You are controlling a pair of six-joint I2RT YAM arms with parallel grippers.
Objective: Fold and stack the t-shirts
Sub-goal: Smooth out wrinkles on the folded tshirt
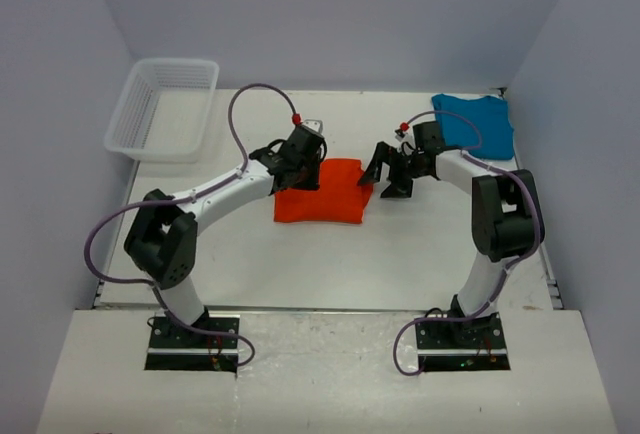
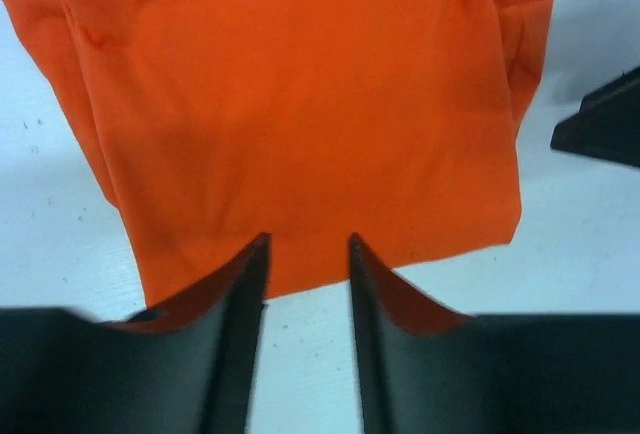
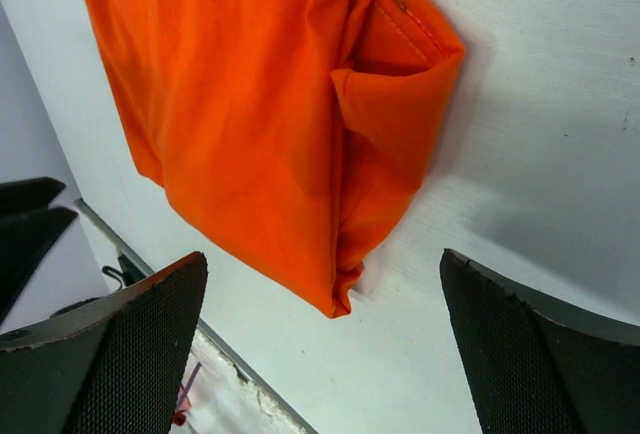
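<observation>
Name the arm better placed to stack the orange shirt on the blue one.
Right, probably: the right end effector stands open beside the orange shirt, and the blue shirt lies on that side, farther from the left end effector.

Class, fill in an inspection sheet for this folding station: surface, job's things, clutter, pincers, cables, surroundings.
Surface: white table, no spills seen.
Job's things: orange-red t-shirt folded at the centre, between the arms; teal-blue t-shirt compact at the far right corner; not stacked.
Clutter: white mesh basket, empty, at the far left corner.
Pincers: left pincer nearly closed over the orange-red shirt's edge, holding nothing; right pincer wide open beside that shirt, holding nothing.
Cables: a purple cable loops along each arm.
Surroundings: plain pale walls on three sides.
</observation>
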